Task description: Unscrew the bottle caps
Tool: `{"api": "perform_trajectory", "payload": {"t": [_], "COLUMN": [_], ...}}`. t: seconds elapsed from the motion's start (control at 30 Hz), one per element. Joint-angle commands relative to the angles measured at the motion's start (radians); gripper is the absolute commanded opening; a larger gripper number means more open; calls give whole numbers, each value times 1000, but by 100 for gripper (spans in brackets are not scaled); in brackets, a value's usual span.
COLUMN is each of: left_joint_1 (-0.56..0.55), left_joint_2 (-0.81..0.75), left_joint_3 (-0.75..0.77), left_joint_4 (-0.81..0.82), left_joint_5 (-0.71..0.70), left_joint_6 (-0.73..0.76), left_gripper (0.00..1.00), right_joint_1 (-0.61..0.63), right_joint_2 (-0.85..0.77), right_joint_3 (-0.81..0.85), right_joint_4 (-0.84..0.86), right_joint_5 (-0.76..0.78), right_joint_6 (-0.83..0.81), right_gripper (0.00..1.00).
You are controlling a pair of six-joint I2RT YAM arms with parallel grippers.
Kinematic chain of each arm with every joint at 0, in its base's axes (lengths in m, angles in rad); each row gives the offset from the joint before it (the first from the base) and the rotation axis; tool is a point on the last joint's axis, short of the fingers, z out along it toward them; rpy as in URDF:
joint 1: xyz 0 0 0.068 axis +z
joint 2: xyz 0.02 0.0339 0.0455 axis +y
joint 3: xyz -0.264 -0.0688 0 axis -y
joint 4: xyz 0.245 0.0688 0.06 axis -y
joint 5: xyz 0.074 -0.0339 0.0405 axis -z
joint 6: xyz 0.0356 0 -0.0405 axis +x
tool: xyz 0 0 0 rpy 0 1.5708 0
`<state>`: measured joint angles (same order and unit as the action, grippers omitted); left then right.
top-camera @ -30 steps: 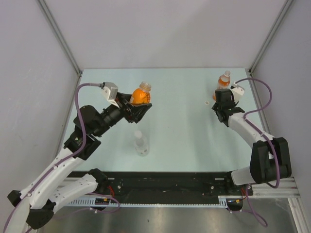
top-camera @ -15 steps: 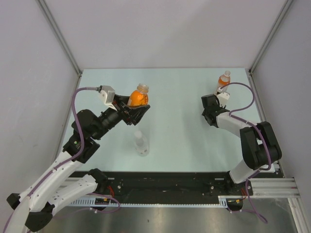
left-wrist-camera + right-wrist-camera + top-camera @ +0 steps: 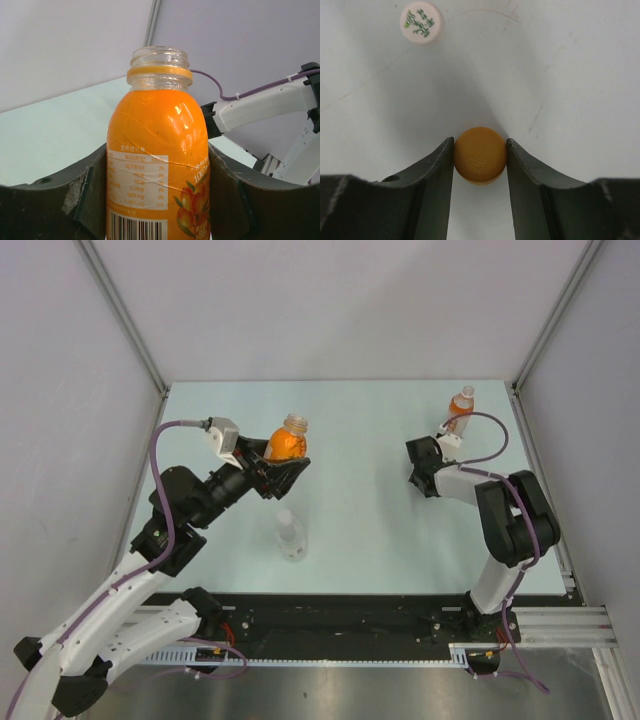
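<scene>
Three risks stand out, nearest first. Toward the near edge, the clear bottle (image 3: 290,536) stands free on the desk (image 3: 360,510), upright and apparently capped; a careless sweep of either claw would topple it. Farther back on the left, the left claw (image 3: 284,462) clamps the squat orange bottle (image 3: 157,135) by its body, long axis upright, open mouth pointing up. Its neck looks empty, but a tilt could spill anything inside. On the right, the right claw (image 3: 480,145) pinches the orange cap (image 3: 480,157) by its rim, flat top up, low over the desk. Let go carelessly, it could roll away. Beyond lie the white cap (image 3: 422,22) and, far right, the taller orange bottle (image 3: 460,406), upright.
</scene>
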<state>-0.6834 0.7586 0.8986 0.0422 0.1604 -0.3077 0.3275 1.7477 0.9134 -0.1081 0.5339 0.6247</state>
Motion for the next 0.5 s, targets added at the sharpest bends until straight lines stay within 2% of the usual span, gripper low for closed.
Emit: {"api": "perform_trajectory", "payload": {"t": [0.0, 0.2, 0.37, 0.47], "left_joint_1": [-5, -7, -7, -7], "left_joint_2": [-8, -10, -12, -10], "left_joint_3": [0, -1, 0, 0], "left_joint_4": [27, 18, 10, 10], "left_joint_5": [1, -5, -5, -7], "left_joint_6": [-11, -11, -10, -13], "left_gripper": [0, 0, 0, 0], "right_joint_1": [-2, -18, -28, -30], "right_joint_2": [59, 107, 127, 128], "right_joint_3": [71, 120, 142, 147], "right_joint_4": [-31, -59, -84, -93], "right_joint_5": [-12, -43, -61, -68], "right_joint_6": [9, 4, 0, 1], "right_gripper": [0, 0, 13, 18]}}
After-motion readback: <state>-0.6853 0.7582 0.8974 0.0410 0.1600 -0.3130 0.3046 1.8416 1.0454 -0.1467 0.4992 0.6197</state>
